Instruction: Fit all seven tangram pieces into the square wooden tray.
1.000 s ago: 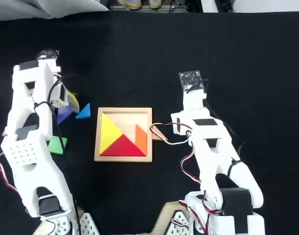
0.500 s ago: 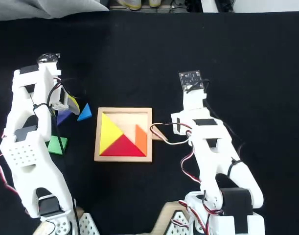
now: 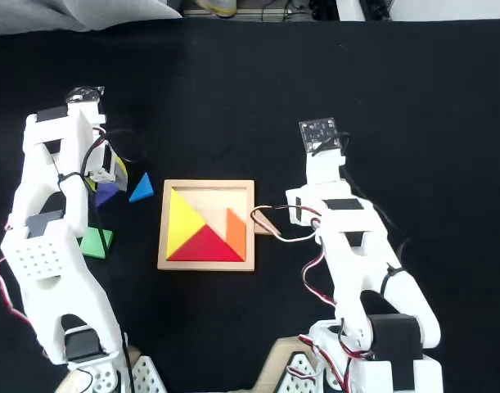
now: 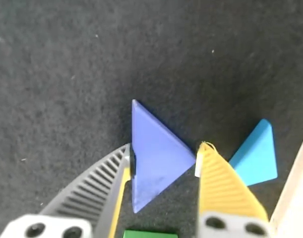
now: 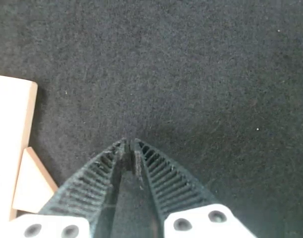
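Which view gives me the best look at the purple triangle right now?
Left wrist view: nearly the whole purple triangle lies flat inside the open left end effector. The high view catches just a corner of it beside the left arm. The right wrist view faces the tray edge instead.

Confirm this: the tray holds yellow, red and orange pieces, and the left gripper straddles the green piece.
Not the green piece. The left wrist view shows the left gripper straddling the purple triangle; the green piece lies nearby, ungripped. The rest holds.
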Tool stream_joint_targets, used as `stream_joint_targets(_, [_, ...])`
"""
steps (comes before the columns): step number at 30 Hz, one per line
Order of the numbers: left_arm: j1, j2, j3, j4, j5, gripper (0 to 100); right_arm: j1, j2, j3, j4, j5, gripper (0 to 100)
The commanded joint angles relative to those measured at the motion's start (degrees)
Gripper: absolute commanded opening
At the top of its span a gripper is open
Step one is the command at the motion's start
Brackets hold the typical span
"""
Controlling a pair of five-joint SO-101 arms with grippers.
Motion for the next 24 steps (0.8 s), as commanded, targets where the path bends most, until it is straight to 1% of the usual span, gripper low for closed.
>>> stream_joint_targets(1, [1.45,-1.14,-3.38,3.60,-0.62,18,0.62,-3.03,-0.40,-1.05,0.62,1.5])
stream_joint_targets(3, [1.89,-1.93,-7.34,8.53,-0.18,18,0.62,-3.03,-0.40,-1.05,0.62,1.5])
stream_joint_targets(4, [2.42,-2.81,-9.63,11.52,1.23,17,0.62,-3.03,-0.40,-1.05,0.62,1.5])
stream_joint_targets(6, [3.30,-5.01,-14.37,18.11,5.54,17,0.62,-3.03,-0.40,-1.05,0.62,1.5])
stream_joint_targets(8, [5.05,-7.65,-18.15,24.62,11.78,17,0.62,-3.03,-0.40,-1.05,0.62,1.5])
stream_joint_targets(9, [6.20,-8.79,-19.03,26.20,15.30,17,0.62,-3.03,-0.40,-1.05,0.62,1.5])
stream_joint_targets(12, [9.45,-14.68,-13.67,25.93,26.37,17,0.62,-3.03,-0.40,-1.05,0.62,1.5])
stream_joint_targets(14, [13.58,-19.60,-8.22,25.67,32.35,17,0.79,-3.03,-0.40,-1.05,0.62,1.5])
stream_joint_targets(18, [24.13,-28.48,-1.89,25.32,38.95,17,0.88,-3.03,-0.40,-0.79,0.62,1.5])
stream_joint_targets(23, [33.54,-34.11,5.76,15.56,44.04,17,1.05,-3.38,-0.31,-0.70,0.62,1.5])
stream_joint_targets(24, [35.03,-34.37,7.34,13.54,46.33,17,1.14,-3.47,-0.31,-0.70,0.62,1.5])
